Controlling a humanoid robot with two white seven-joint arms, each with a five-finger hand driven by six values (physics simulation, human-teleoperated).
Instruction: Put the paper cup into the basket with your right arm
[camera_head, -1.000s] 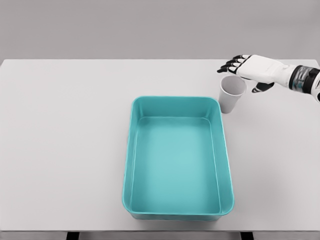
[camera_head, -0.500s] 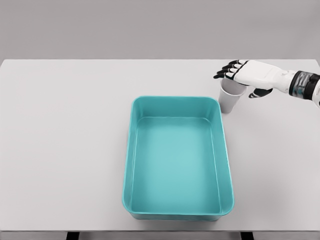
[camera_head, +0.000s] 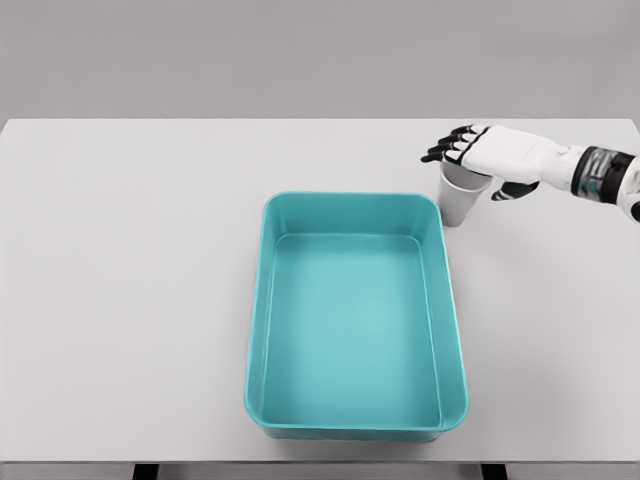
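Reaching over the cup, right hand spread above its rim

Coming in from the right edge, the white right arm runs nearly level and angles slightly away from the camera toward the cup. The right hand (camera_head: 500, 155) sits palm down at the end of it, with the dark fingertips (camera_head: 443, 152) fanned out past the far left side of the cup's rim and the thumb tucked below the palm on the near right. The fingers are apart and hold nothing; whether the palm touches the rim cannot be told.

The paper cup (camera_head: 459, 200) stands upright on the white table (camera_head: 130, 280), directly beneath the palm, its upper rim partly covered by the hand. Just below and to the left of the hand, the teal basket (camera_head: 258, 300) lies flat with its far right corner right beside the cup's base; contact there cannot be judged
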